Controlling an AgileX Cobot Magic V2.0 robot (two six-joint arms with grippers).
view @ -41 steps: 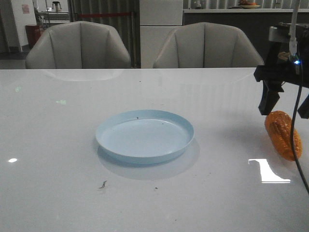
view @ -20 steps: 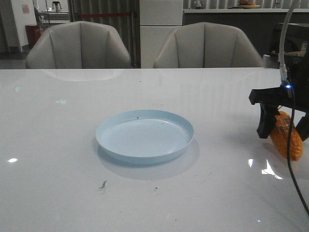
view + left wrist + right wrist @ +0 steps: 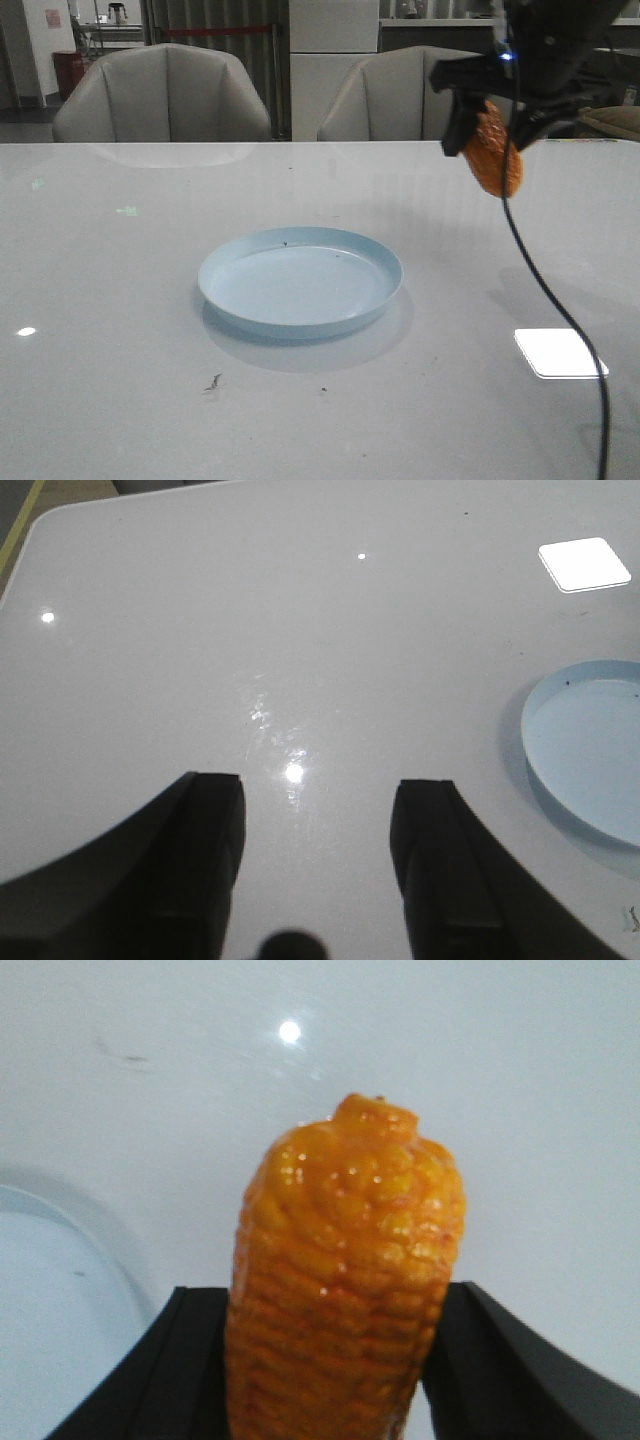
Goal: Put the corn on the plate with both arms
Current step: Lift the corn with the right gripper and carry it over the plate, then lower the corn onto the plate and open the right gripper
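Item: corn [image 3: 494, 150], clamped in our right gripper [image 3: 492, 130], held aloft above the surface [image 3: 120, 300]; long axis near upright, tip leaning slightly toward 5 o'clock. Plate [image 3: 300, 281] lay toward 8 o'clock of the corn, well apart, empty. Left gripper [image 3: 320, 855] released, nothing between its fingers, beside the plate. We could see the right gripper's fingertips on either side of the cob.
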